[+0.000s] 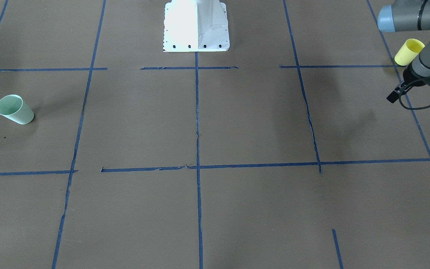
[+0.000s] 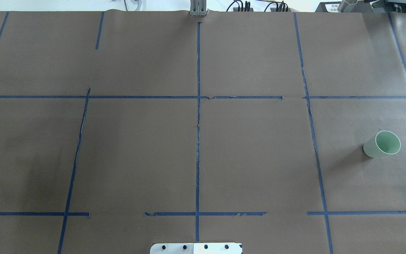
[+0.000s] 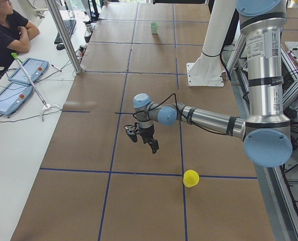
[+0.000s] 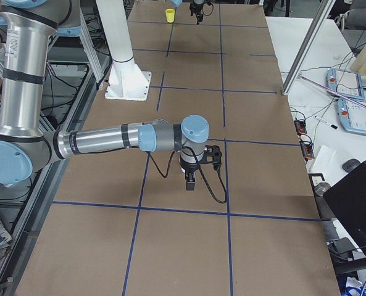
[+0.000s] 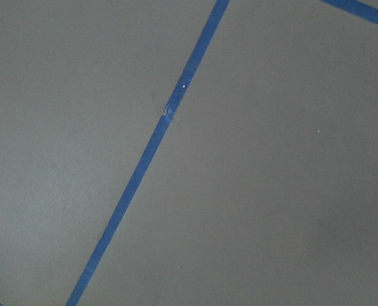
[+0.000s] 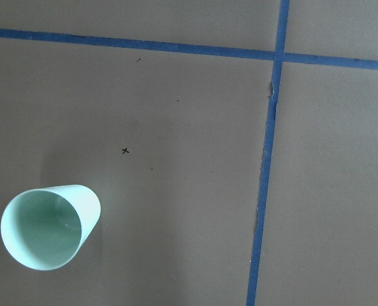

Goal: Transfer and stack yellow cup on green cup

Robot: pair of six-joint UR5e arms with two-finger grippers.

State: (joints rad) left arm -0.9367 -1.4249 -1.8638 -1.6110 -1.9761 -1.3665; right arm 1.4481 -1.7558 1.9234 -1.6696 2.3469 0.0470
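The yellow cup (image 1: 409, 51) stands upright on the brown table near the robot's left end; it also shows in the exterior left view (image 3: 191, 178). My left gripper (image 1: 413, 99) hovers above the table beside it, apart from it, open and empty. The left wrist view shows only paper and tape. The green cup (image 1: 14, 109) stands upright at the other end, also in the overhead view (image 2: 382, 144) and the right wrist view (image 6: 45, 226). My right gripper (image 4: 192, 179) shows only in the exterior right view; I cannot tell whether it is open or shut.
The white robot base (image 1: 196, 26) stands at the table's middle on the robot side. Blue tape lines (image 1: 198, 149) cross the brown paper. A metal post (image 3: 63, 35) and a side table with tablets (image 3: 10, 90) and an operator (image 3: 8, 25) lie beyond the far edge.
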